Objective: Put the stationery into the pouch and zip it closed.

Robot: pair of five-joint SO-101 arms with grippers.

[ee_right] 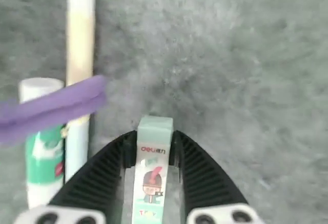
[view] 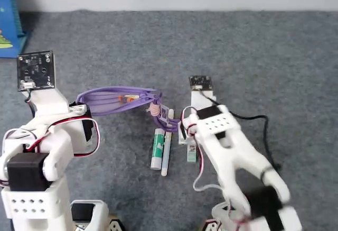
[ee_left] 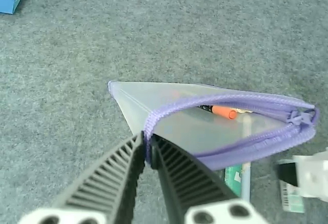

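Left end effector [ee_left: 148, 149]: clenched on the purple zipper edge of the pouch [ee_left: 205, 126], at the end away from the zipper pull [ee_left: 302, 116]. The pouch mouth gapes open, and from my fingers it stretches out toward my right arm. An orange marker [ee_left: 224, 112] lies inside, just under the upper run of the zipper. From the high view the pouch [view: 113, 101] sits about the middle of the table [view: 264, 56], between my two arms. Its pull end reaches over the far tips of the glue stick [view: 157, 149] and the white pen [view: 166, 154]. These two lie side by side, touching or nearly so, lengthwise toward the near edge, the glue stick on the left. My right wrist view shows the purple zipper band [ee_right: 51, 106] crossing over both glue stick [ee_right: 43, 152] and pen [ee_right: 79, 55]; I cannot tell whether it touches them. Right end effector [ee_right: 152, 137]: clamped on the pale green eraser [ee_right: 151, 178], one finger on each long side, its end poking out past the fingertips. The eraser [view: 191, 154] is just right of the pen, parallel to it and apart from the pouch. I cannot tell whether it rests on the table or is lifted. A blue object [view: 8, 19] stands at the far left corner.
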